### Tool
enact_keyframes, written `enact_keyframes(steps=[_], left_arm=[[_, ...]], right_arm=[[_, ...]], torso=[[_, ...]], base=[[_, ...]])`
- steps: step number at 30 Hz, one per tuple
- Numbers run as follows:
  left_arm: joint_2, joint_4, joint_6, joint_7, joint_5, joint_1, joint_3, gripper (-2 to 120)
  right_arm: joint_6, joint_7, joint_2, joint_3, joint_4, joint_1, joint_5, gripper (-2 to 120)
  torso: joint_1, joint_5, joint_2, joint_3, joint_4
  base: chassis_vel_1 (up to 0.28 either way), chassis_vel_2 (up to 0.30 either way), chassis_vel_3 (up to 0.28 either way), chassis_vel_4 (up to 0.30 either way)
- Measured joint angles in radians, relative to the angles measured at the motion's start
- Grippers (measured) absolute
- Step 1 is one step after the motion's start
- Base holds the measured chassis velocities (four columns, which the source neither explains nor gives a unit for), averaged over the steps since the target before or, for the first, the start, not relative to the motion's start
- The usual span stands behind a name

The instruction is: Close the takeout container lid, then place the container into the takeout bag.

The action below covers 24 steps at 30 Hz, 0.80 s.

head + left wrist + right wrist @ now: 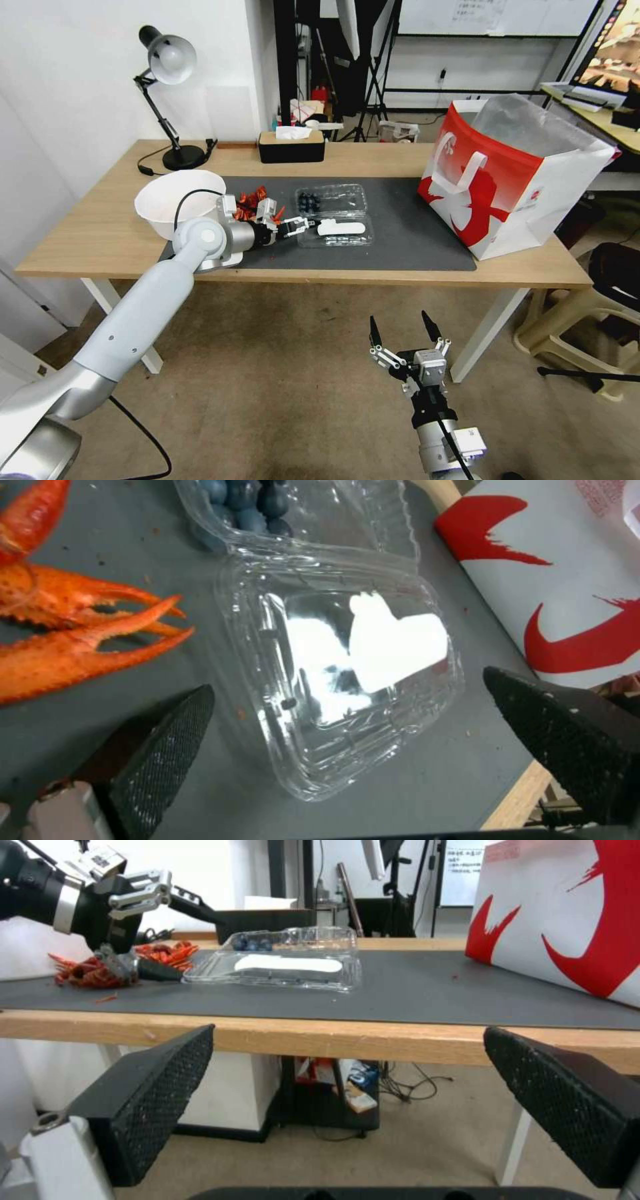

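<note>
Currently we log the takeout container (pixel 331 213) lying open on the dark mat (pixel 400 233), both halves flat: the berry half farther from us, the lid (pixel 335 231) with its white oblong sticker on the nearer side. The left tool (pixel 298 226) sits low over the mat just beside the lid's left end; in the right wrist view one finger is near the mat at the lid's corner and the other is raised above it. In the left wrist view we see the lid (pixel 347 680) ahead of the tool, lying between the lines of its two spread black fingers (pixel 157 752), which grip nothing. We cannot tell whether a fingertip touches the plastic.

Just behind the left tool on the mat lie red crayfish (pixel 248 203), and beyond them, near the tool's wrist, a white bowl (pixel 175 197). Well beyond the container from the left tool, at the tabletop's (pixel 100 233) far right end, stands the takeout bag (pixel 513 180), upright and open-mouthed.

The right tool (pixel 402 330) is held in front of the tabletop's near edge, at about tabletop height, over the floor, fingers pointing level toward the table, spread wide and empty.
</note>
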Motion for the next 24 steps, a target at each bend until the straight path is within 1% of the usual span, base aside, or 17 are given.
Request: enact_keyframes(steps=[13, 24], left_arm=[[-0.017, -0.002, 0.0, 0.001, 0.001, -0.001, 0.005, 100], [-0.026, 0.002, 0.0, 0.019, -0.02, -0.003, -0.007, 100]], right_arm=[[0.001, 0.0, 0.0, 0.003, 0.004, -0.006, -0.001, 100], [0.002, 0.003, 0.003, 0.003, 0.002, -0.003, -0.002, 100]], torso=[[0.0, 0.0, 0.0, 0.0, -0.0001], [0.0, 0.0, 0.0, 0.0, -0.0001]], base=[[0.0, 0.0, 0.0, 0.0], [0.0, 0.0, 0.0, 0.0]])
